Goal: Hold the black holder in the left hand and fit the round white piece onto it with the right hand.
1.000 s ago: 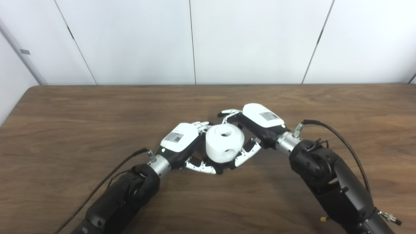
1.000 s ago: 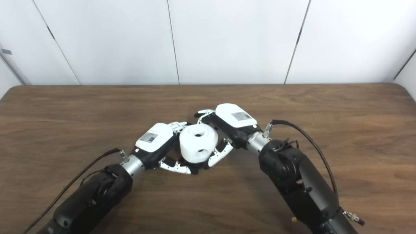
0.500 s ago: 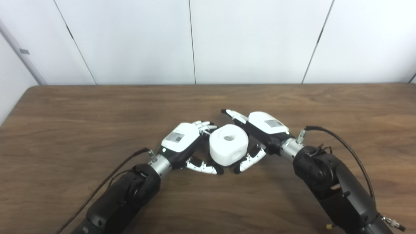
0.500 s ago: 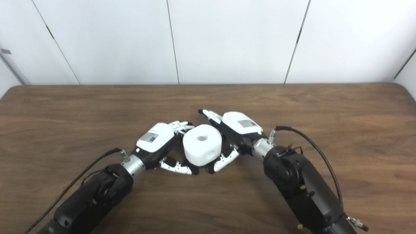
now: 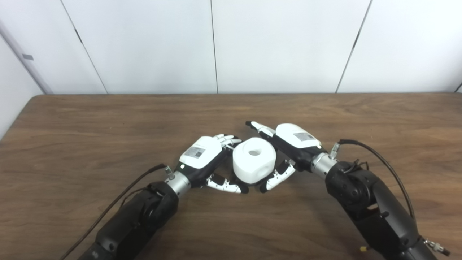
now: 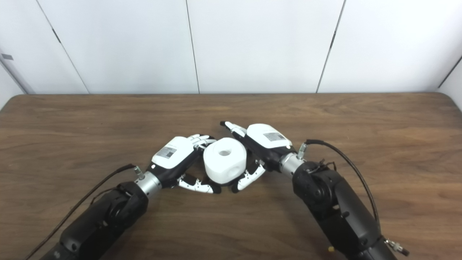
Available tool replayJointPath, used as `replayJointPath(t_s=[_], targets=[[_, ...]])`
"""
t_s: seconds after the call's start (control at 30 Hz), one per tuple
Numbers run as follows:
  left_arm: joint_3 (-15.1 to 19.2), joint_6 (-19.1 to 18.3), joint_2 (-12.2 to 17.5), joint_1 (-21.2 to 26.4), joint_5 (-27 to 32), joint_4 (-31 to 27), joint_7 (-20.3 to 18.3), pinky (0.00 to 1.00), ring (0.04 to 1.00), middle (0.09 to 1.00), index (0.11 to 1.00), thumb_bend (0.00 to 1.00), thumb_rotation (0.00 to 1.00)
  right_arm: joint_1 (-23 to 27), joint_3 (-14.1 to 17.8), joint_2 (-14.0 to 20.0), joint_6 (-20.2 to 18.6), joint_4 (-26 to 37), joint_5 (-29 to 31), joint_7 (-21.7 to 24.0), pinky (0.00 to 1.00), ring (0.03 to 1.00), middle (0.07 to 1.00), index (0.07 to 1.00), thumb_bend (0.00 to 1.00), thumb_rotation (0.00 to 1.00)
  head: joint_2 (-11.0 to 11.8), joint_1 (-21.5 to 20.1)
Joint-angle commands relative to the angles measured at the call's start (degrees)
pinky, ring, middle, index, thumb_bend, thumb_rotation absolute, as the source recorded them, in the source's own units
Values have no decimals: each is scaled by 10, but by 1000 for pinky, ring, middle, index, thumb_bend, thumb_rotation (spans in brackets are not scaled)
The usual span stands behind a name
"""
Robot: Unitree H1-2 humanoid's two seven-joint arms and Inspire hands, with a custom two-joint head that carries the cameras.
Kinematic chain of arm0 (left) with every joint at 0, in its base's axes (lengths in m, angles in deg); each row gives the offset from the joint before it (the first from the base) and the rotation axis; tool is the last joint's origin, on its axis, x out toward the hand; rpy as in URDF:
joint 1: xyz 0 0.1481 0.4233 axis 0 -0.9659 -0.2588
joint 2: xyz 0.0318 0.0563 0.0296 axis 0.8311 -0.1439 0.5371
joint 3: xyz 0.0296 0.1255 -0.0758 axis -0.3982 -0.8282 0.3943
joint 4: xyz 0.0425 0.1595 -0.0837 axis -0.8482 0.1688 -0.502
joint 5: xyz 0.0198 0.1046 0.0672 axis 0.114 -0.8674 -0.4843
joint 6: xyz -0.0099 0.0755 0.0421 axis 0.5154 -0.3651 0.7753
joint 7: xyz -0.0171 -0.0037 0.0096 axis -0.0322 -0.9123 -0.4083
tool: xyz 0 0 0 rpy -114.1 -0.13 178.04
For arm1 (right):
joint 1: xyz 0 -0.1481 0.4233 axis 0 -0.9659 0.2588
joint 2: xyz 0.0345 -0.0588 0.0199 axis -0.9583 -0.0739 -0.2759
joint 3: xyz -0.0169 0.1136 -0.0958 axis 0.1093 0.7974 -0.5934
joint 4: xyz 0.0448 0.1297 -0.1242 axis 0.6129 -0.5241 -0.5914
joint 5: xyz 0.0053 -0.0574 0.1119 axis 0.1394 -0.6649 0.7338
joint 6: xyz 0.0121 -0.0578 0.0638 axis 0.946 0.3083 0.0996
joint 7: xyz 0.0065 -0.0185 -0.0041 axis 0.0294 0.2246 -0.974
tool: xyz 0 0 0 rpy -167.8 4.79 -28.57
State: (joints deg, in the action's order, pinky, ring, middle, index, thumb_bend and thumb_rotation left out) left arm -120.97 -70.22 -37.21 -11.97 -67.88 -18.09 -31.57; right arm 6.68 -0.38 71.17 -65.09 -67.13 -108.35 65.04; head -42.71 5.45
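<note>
Mid-table, nearer the front edge, the round white piece point(image 5: 254, 160) sits between both hands. The left hand point(image 5: 202, 159) curls beneath it, apparently gripping the hidden black holder; the right hand point(image 5: 288, 144) rests alongside with fingers spread, steadying.

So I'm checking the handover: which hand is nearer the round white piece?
Too close to call: both sit against it. The left hand flanks the left side of the round white piece; the right hand flanks its right, fingers pointing past it.
</note>
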Motion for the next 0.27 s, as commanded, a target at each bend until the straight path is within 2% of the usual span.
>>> replayJointPath(t_s=[0.0,0.13,0.23], targets=[[-29,-5,0,-26,-32,29,-54,925,903,857,483,525,59,25,9,4,8,9,6,2,607,794,965,1000,1000,276,0,0],[-29,-2,1,-26,-37,31,-48,916,896,855,482,525,60,28,12,13,4,14,14,18,566,768,958,1000,1000,274,0,0],[-30,-4,2,-25,-41,31,-48,915,898,859,483,525,61,32,18,28,1,22,24,39,618,861,996,1000,1000,287,2,0]])
